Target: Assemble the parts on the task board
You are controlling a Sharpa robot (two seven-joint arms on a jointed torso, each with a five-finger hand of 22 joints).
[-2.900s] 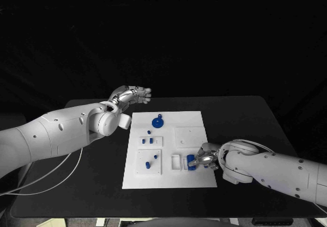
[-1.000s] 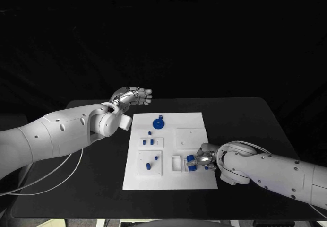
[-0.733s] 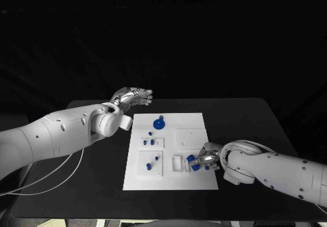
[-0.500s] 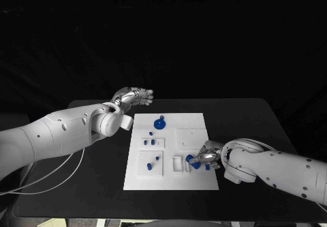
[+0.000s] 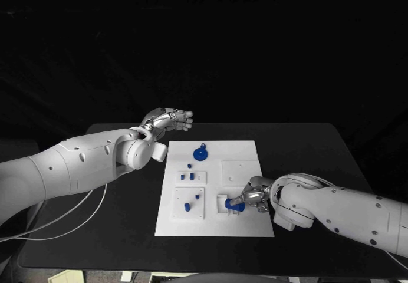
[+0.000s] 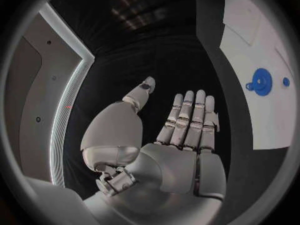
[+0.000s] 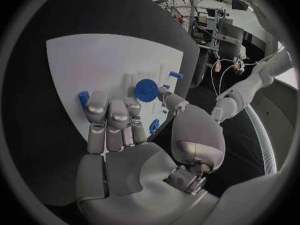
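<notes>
The white task board [image 5: 242,227] lies in the middle of the black table. My right hand [image 5: 253,197] hovers above the board's near right part. Its bent fingers [image 7: 110,116] and thumb grip a blue part [image 5: 234,204], which pokes out past a fingertip [image 7: 83,99]. A blue gear [image 5: 199,154] [image 7: 147,90] [image 6: 259,81] sits at the board's far end. Small blue pegs [image 5: 188,175] stand in the left panels. My left hand [image 5: 171,119] [image 6: 181,135] hovers open above the table, beyond the board's far left corner.
A white square panel [image 5: 238,172] sits on the board's right side, just beyond my right hand. My left forearm [image 5: 102,159] reaches in from the left toward the board's far left corner. Bare black table [image 5: 315,153] lies to the right of the board.
My right hand has moved a little to the left across the board, and the blue part now shows at its fingertips nearer the white slot. The left hand has stayed in place.
</notes>
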